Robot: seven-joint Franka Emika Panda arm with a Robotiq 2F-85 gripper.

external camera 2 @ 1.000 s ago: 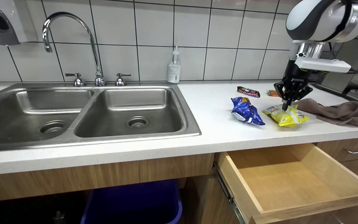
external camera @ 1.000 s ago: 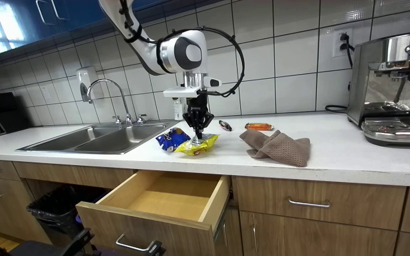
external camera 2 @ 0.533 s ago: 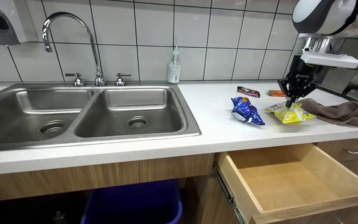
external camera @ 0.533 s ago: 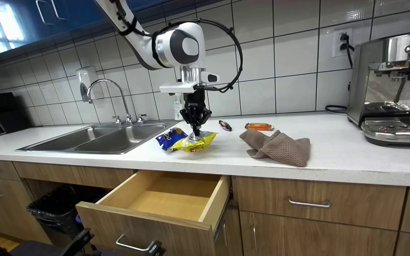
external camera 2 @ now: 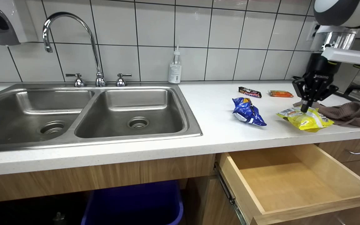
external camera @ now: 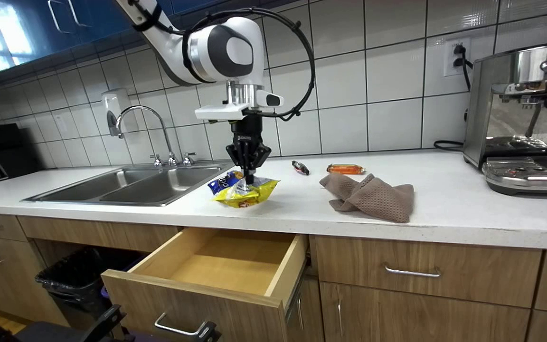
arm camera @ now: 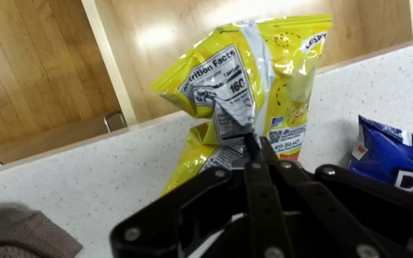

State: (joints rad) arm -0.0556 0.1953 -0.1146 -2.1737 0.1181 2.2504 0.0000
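My gripper [external camera: 248, 181] is shut on the creased middle of a yellow snack bag [external camera: 254, 194]. It holds the bag a little above the white counter, near the front edge. In an exterior view the bag [external camera 2: 312, 122] hangs under the gripper [external camera 2: 305, 109], in front of the brown cloth. In the wrist view the gripper [arm camera: 263, 141] pinches the grey nutrition label, and the bag [arm camera: 289, 68] overlaps the open drawer below. A blue snack bag [external camera 2: 248, 112] lies on the counter beside it, partly hidden behind the yellow bag in an exterior view [external camera: 223, 182].
An open wooden drawer [external camera: 226, 261] juts out below the counter. A brown cloth [external camera: 373, 197], a dark wrapped bar [external camera 2: 250, 92] and an orange wrapped bar [external camera: 345, 169] lie on the counter. A steel sink [external camera 2: 192, 125] and a coffee machine [external camera: 515, 118] stand on either side.
My gripper has raised the yellow bag slightly off the counter and carried it toward the front edge, away from the blue bag in an exterior view. The other things have not moved.
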